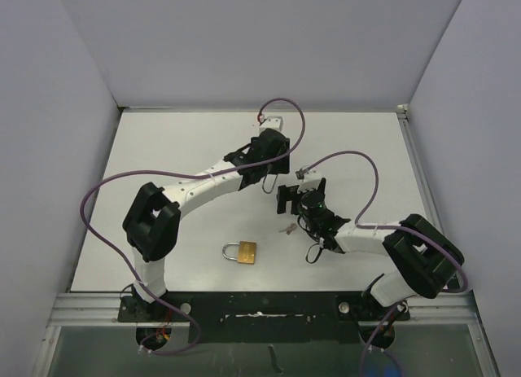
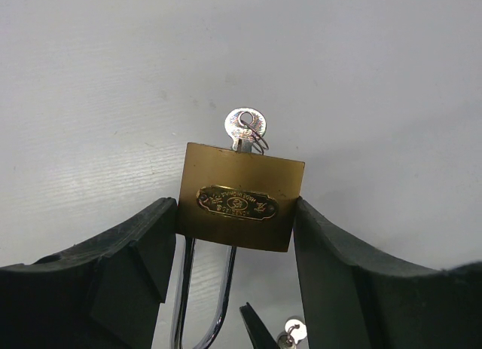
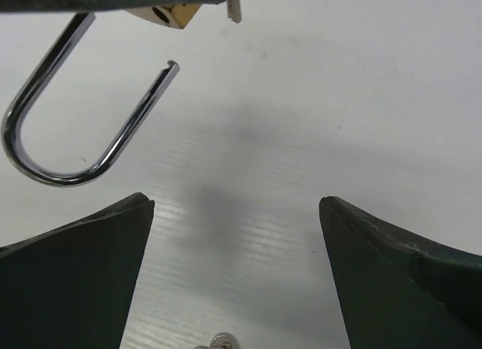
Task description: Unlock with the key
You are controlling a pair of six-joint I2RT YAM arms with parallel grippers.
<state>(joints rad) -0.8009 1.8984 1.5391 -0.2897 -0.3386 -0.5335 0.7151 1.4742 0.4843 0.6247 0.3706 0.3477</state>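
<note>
the left fingers [image 2: 113, 273] clamp the padlock [image 2: 239, 206] above the table [image 1: 163, 149], key [image 2: 245, 129] inserted. its shackle [image 3: 137, 115] looks already released. the right fingers [image 3: 68, 281] are wide open, empty; next probably moving in to the shackle.

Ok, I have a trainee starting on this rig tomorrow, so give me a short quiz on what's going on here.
1. True or false: the shackle of the padlock held by the left gripper is latched shut.
2. What sits in the held padlock's keyhole? A) nothing B) a key C) a screwdriver tip
3. Fill in: the right gripper stands ____ and holds nothing.

Key: 1 false, the shackle's free end is out of the body; 2 B; 3 open.
</note>
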